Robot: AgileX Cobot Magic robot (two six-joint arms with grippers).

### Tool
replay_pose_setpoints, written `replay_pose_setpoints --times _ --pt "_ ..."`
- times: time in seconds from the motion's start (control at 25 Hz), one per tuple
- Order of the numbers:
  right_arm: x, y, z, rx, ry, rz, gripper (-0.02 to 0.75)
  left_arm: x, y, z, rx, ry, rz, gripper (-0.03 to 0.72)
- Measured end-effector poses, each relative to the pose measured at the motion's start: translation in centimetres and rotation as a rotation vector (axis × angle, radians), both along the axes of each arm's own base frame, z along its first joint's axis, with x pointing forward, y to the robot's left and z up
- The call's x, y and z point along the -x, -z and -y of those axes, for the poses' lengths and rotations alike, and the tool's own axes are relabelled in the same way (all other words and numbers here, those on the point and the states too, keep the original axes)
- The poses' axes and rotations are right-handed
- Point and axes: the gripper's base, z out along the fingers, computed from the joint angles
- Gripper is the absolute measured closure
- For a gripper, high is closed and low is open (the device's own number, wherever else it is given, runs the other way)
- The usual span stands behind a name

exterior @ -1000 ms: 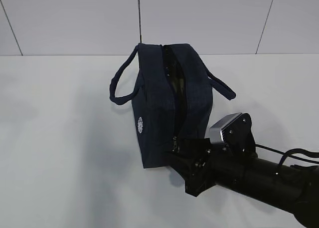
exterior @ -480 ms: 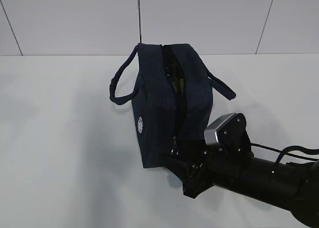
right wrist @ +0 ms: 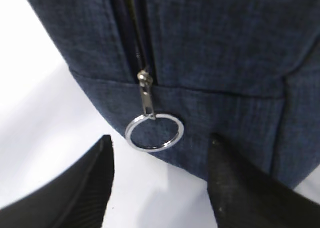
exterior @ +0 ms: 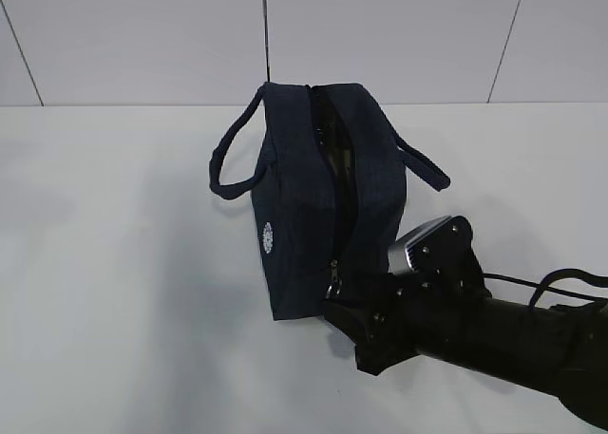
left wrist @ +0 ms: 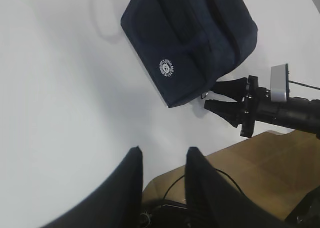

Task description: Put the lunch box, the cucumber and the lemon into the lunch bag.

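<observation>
The lunch bag sits on the white tabletop, its zip part open. I am at the zip step. My right hand is open, holding nothing, just under the ring pull. Next I must close on the ring. My right hand has crept a little closer to the bag. My left hand waits open, well apart.

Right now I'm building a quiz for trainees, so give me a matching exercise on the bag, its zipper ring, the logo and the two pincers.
Things:
1. zipper ring
2. round logo
3. right pincer
4. left pincer

States:
A. open, far from the bag, over bare table
B. white, on the bag's side
C. hanging free at the bag's end
D. open, on either side of the ring, not touching it

Pairs: 1-C, 2-B, 3-D, 4-A
</observation>
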Motion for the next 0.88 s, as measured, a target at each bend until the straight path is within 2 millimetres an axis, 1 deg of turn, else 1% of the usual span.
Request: replay_pose_setpoints --times 0.56,0.88 --pt "-1.5 -0.3 -1.1 0.068 -0.077 -0.019 0.297 -0.2 -0.1 0.0 0.005 -0.015 0.025 0.480" --pt "-2.4 -0.5 -1.4 0.094 -0.069 -0.026 0.297 -0.2 -0.2 -0.1 0.006 -0.017 0.029 0.480"
